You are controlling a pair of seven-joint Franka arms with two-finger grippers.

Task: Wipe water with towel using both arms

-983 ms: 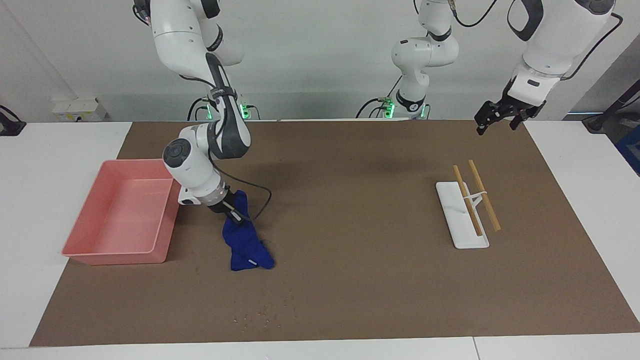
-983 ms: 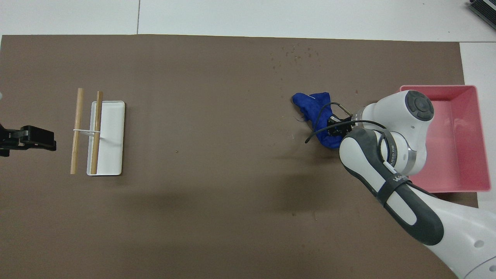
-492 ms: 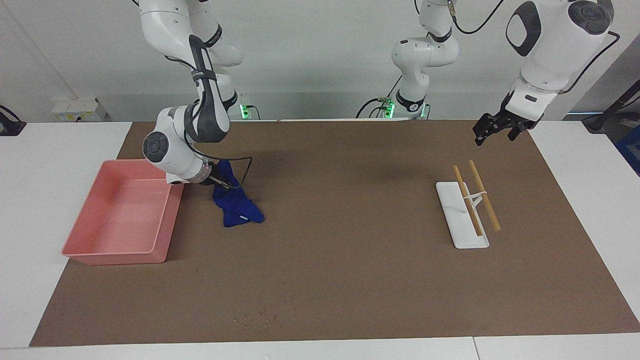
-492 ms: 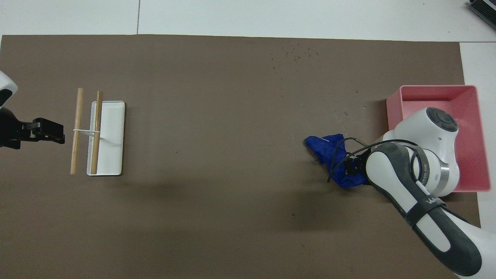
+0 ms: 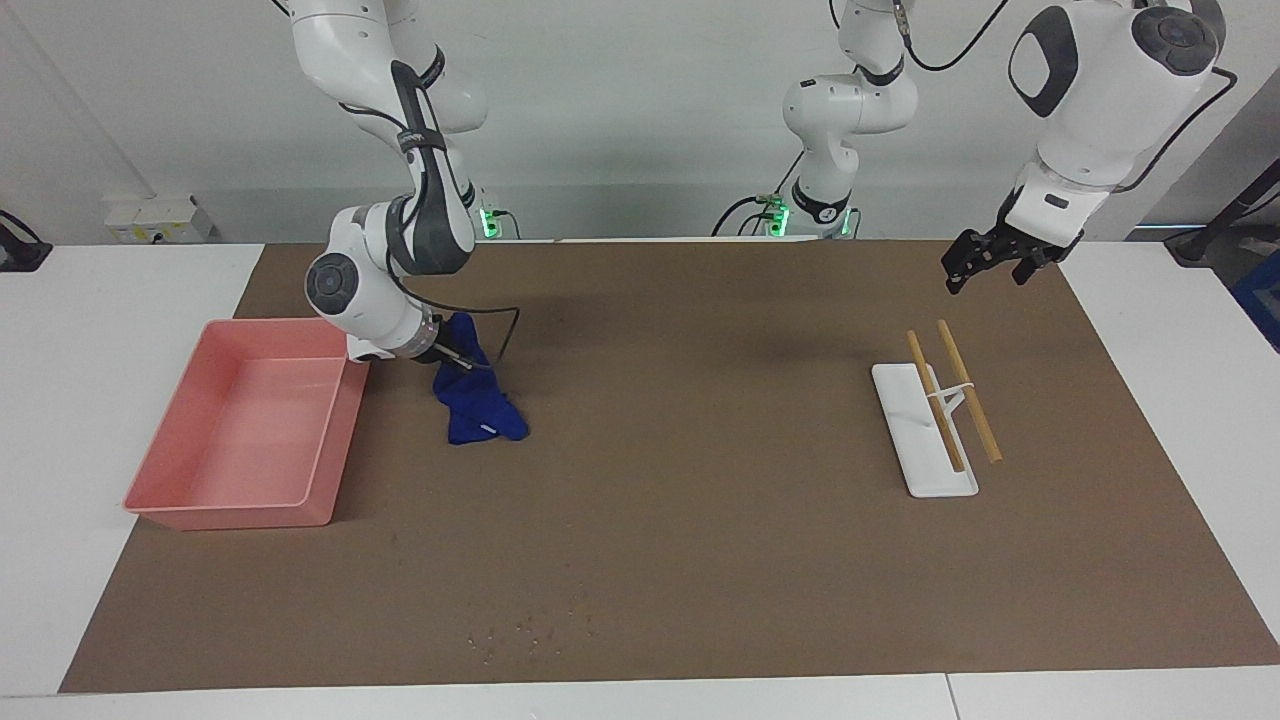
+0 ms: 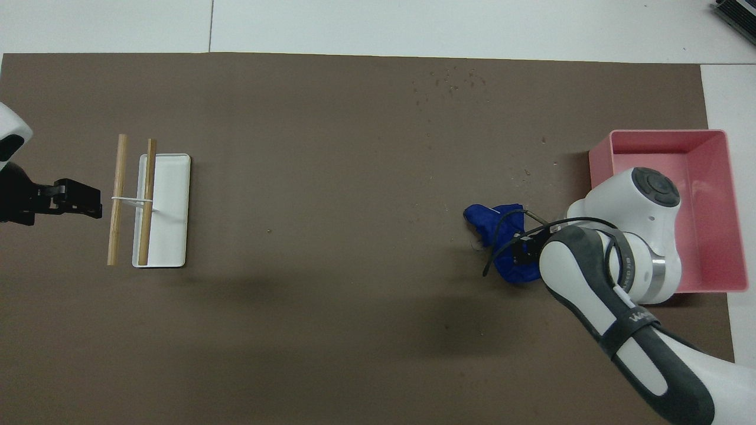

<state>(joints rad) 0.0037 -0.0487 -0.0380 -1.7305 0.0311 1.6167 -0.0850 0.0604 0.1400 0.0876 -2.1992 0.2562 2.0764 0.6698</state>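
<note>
Blue towel [image 5: 477, 402] [image 6: 502, 239] bunched on the brown mat [image 5: 680, 520] [image 6: 307, 330], toward the right arm's end of the table, just beside the pink bin [image 5: 160, 500] [image 6: 729, 195] and a little nearer to the robots than the bin's middle. Upper end lifted and pinched in the right gripper [image 5: 452, 357] [image 6: 522, 251], fingers closed tight on the cloth; lower end spread on the mat, tiny pale label facing up. Black cable looping from the wrist over the towel. Right arm [image 5: 385, 290] [image 6: 626, 277] bent low, elbow over the bin's rim nearest the towel. Scatter of small specks [image 5: 530, 625] [image 6: 452, 82] on the mat farther from the robots than the towel, well apart from it. At the left arm's end, white tray [image 5: 915, 440] [image 6: 171, 212] lying flat on the mat, two wooden sticks [image 5: 950, 395] [image 6: 133, 198] across it, joined by a thin white band, one over the tray and one just off its edge. Left gripper [image 5: 985, 262] [image 6: 74, 198] raised in the air, over the mat near the tray's long side farther from the towel, fingers spread apart, holding nothing. Left arm [image 5: 1085, 110] waiting, well apart from the towel.
</note>
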